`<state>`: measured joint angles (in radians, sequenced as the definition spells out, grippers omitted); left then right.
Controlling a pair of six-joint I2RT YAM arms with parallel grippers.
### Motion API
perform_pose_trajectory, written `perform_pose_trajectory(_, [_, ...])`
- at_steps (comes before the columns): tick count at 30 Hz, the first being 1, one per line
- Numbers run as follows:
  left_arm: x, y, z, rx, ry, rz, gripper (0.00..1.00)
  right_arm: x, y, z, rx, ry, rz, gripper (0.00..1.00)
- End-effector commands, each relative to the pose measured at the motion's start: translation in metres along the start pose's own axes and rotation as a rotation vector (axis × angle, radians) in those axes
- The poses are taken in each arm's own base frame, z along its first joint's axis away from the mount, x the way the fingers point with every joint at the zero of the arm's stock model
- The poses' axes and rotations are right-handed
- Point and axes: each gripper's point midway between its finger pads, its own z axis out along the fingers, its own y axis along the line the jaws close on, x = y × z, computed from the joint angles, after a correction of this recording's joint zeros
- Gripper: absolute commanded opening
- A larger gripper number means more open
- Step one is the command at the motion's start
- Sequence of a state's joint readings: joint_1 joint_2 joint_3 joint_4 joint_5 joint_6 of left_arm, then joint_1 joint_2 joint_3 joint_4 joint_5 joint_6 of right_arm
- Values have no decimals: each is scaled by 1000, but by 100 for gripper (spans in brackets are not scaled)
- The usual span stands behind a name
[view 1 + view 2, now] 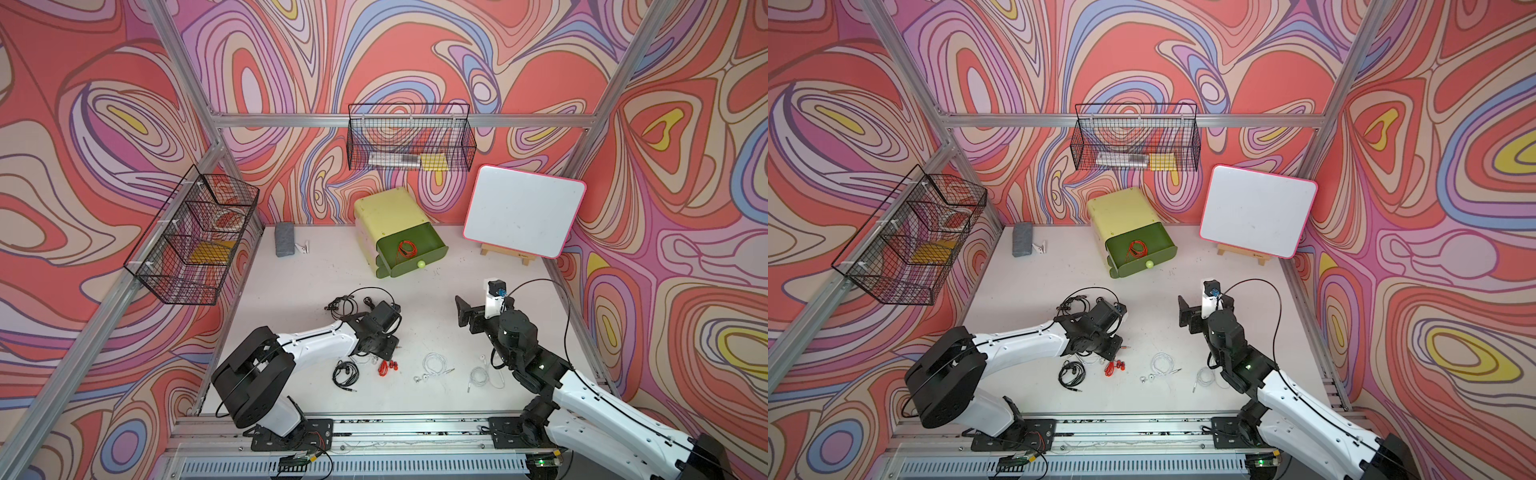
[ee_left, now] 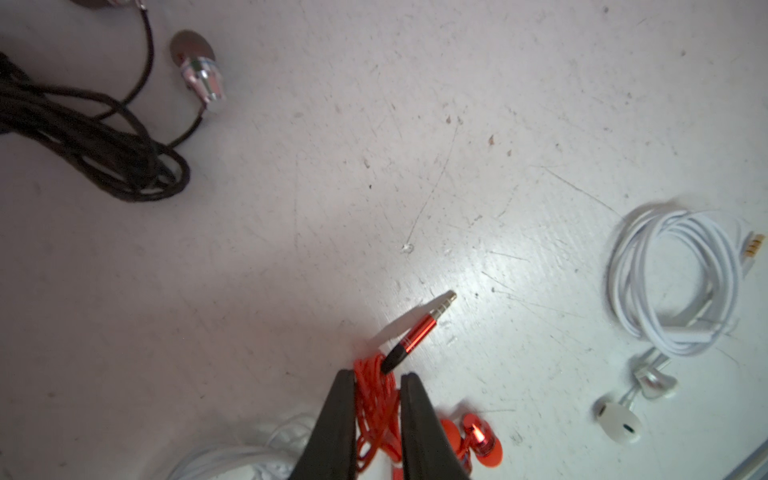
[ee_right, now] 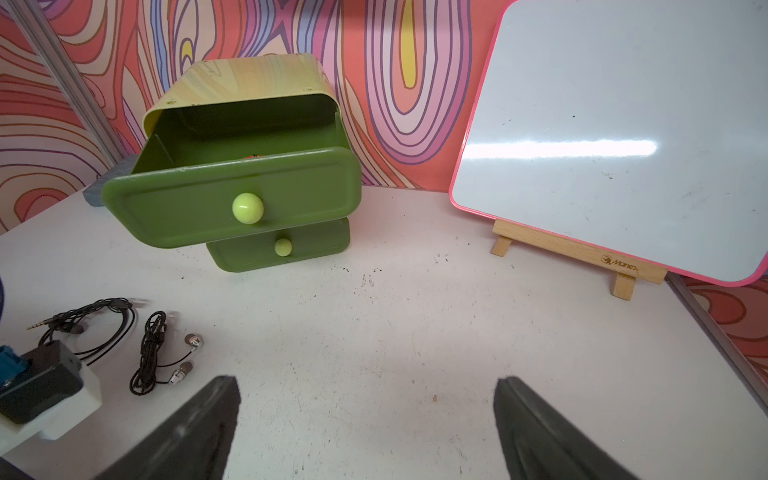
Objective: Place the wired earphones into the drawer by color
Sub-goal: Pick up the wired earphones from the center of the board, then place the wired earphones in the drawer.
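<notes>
In the left wrist view my left gripper [image 2: 376,376] is shut on the cable bundle of a red set of wired earphones [image 2: 376,399], low over the table; its plug [image 2: 419,332] sticks out past the fingertips. In both top views this set [image 1: 388,368] [image 1: 1115,368] lies under the left wrist. Another red set [image 1: 406,250] lies in the open green top drawer [image 1: 415,266] [image 3: 232,199]. Black sets [image 1: 341,305] [image 1: 345,374] and white sets [image 1: 434,363] [image 1: 482,376] lie on the table. My right gripper [image 3: 368,384] [image 1: 461,309] hangs open and holds nothing, facing the drawer.
The lower drawer [image 3: 282,247] is closed. A pink-rimmed whiteboard on a wooden easel [image 1: 523,216] stands at the back right. A grey eraser [image 1: 284,244] and a white clip [image 1: 302,248] lie at the back left. Wire baskets [image 1: 409,141] [image 1: 195,237] hang on the walls.
</notes>
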<state>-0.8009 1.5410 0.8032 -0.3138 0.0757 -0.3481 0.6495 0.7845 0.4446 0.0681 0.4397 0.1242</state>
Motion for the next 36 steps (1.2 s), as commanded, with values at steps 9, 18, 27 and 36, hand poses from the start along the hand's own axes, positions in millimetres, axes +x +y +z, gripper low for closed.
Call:
perform_pose_trajectory(9, [-5,-7,-3,24,-11,9,0,1,0,-1,-3,-6,3,98])
perform_pose_trajectory(18, [-13,-13,-23,50,-54,1,0,1,0,-1,-1,-7,3,97])
perform_pose_trajectory(27, [-30,-22,-69,95,-158,4,0,0,-2,-3,3,-14,8,97])
perform_pose_trajectory(36, [-63,-29,-128,117,-342,24,0,-2,-3,-5,5,-21,11,97])
